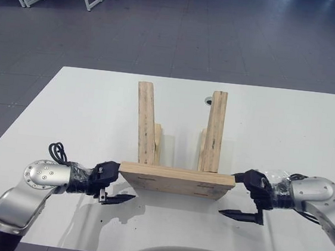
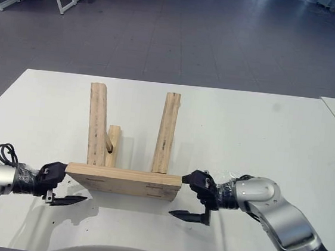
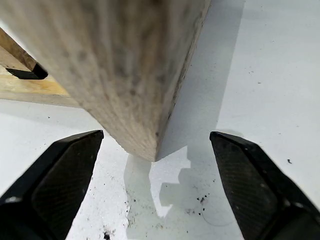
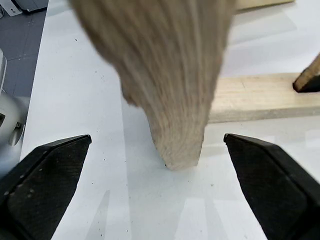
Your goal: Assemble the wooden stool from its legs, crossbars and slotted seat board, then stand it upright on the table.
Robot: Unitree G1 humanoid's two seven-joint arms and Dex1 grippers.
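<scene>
The left claw (image 1: 121, 199) is seen spread open at the 9 o'clock end of the seat board (image 1: 176, 181), and the right claw (image 1: 234, 214) is likewise open at the 3 o'clock end. Nothing is gripped by either.

In the eye views, the stool (image 2: 127, 157) is found on its side in the middle of the table (image 1: 299, 127). The board is stood on its long edge, and the legs (image 1: 145, 122) are pointed towards 12 o'clock.

In the left wrist view, a lower corner of the board is framed between the wide-set fingers (image 3: 60, 175), with clear table showing on both sides, so no contact with the fingers is made.

In the right wrist view, the opposite corner is framed the same way between its fingers (image 4: 45, 175), again well apart from the wood.

Assembly is judged to be finished, and the standing-up step is taken to be in hand. The next move would call for both ends to be clamped together and the board to be raised and rotated until the legs are brought down onto the table.
</scene>
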